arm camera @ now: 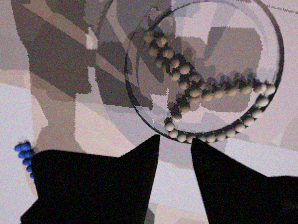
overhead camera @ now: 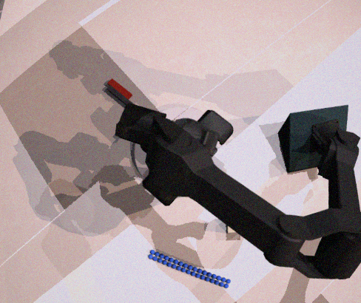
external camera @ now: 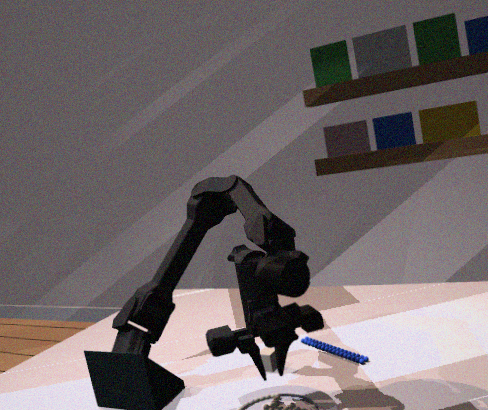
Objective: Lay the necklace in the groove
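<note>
Pale tabletop point(overhead camera: 52, 273) beneath round bead board point(arm camera: 276, 75), pearl bead necklace point(arm camera: 200, 90) partly along its groove, partly across the middle; claw point(arm camera: 175, 150) raised above rim, narrowly apart, gripping nothing.

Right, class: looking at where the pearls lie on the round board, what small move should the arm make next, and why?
Probably lower the gripper onto the pearl bead necklace where it crosses the middle of the round bead board, and nudge that stretch outward. Only part of the strand follows the rim; the rest lies across the centre, and the fingers hang narrowed and empty above the board's near rim.
</note>
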